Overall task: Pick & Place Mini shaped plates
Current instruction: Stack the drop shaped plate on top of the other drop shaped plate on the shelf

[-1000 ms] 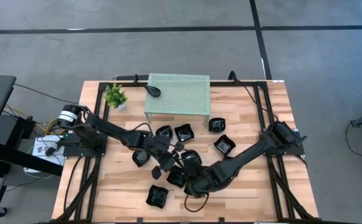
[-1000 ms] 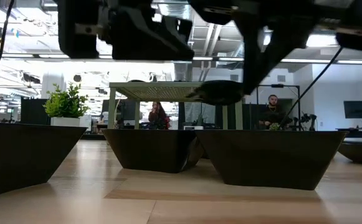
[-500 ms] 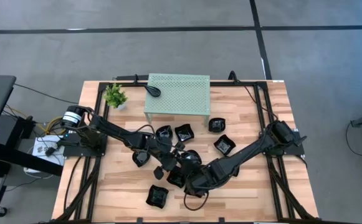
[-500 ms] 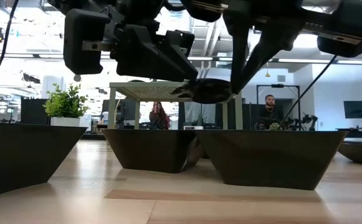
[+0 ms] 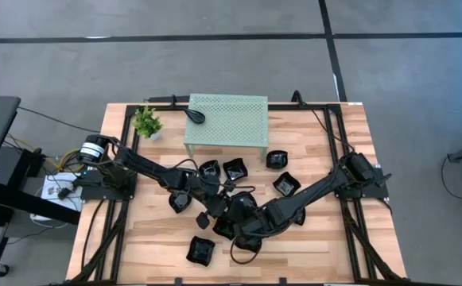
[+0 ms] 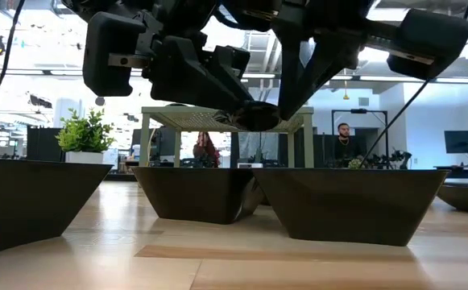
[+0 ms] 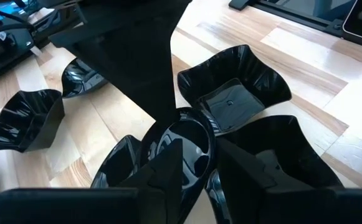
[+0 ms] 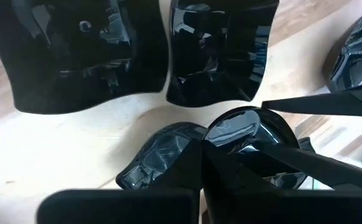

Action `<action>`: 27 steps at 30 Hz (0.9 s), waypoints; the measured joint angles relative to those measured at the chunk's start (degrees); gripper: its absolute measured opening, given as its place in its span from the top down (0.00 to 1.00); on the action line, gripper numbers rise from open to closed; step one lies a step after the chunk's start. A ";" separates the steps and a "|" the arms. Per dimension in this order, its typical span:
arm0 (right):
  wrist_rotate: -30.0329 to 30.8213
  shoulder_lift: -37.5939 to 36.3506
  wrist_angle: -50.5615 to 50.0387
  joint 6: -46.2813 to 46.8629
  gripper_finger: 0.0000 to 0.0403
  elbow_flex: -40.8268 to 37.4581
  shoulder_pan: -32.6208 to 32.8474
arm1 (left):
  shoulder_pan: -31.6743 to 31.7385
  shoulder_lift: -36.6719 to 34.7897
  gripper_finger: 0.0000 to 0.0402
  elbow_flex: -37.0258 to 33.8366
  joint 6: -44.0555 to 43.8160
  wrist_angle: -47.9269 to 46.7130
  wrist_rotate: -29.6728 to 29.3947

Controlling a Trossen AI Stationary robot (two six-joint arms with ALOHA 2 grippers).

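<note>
A small round black mini plate [image 6: 259,118] hangs in the air over the middle of the table, between my two grippers. My left gripper [image 7: 199,152] comes from the table's left and my right gripper [image 8: 204,149] from its right; only the right one is shut on this plate. They meet above a cluster of black plates [image 5: 224,208]. Below them, several black square wavy plates [image 7: 233,87] rest on their bases on the wooden table. In the high view the arms hide the round plate itself. My left gripper, still part open, straddles the round plate's rim [image 7: 210,134], one finger [image 7: 168,165] inside the bowl and the other [image 7: 246,168] outside. The plate is lifted clear of the table. My right gripper pinches the round plate at its rim [image 8: 213,138] between its two fingers [image 8: 190,165]. It comes slanting down from the table's right, and the plate hangs clear of the plates below.
A green perforated stand [image 5: 226,119] sits at the table's far side with a black plate [image 5: 196,116] on top, and a small potted plant [image 5: 147,121] stands to its left. More black plates [image 5: 286,184] lie scattered; one [image 5: 201,250] sits near the near edge.
My right gripper has carried the lifted round plate a little toward the table's left, up to my left gripper. My left gripper has come in closer, and its fingers now stand on the plate's rim. The plates on the table have stayed put.
</note>
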 joint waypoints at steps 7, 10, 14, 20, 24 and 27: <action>0.31 -0.11 0.11 0.20 1.00 0.02 -0.18 | -0.05 0.07 0.84 0.00 0.41 -0.22 0.12; 0.35 -0.11 -0.02 0.20 1.00 0.02 -0.18 | -0.06 0.07 0.93 0.00 0.44 -0.28 0.38; 0.41 -0.13 0.10 0.37 1.00 0.02 -0.20 | -0.09 0.09 0.98 0.00 0.51 -0.53 0.52; -0.03 -0.12 2.50 4.03 0.98 -0.01 -0.17 | -0.13 0.07 0.98 0.00 0.52 -1.44 1.34; -0.51 -0.11 3.89 7.88 0.91 -0.07 -0.07 | -0.13 -0.02 0.97 0.00 0.64 -1.18 1.02; -0.69 -0.11 3.87 8.74 0.86 -0.07 -0.07 | -0.09 -0.02 0.97 0.00 0.61 -1.22 0.67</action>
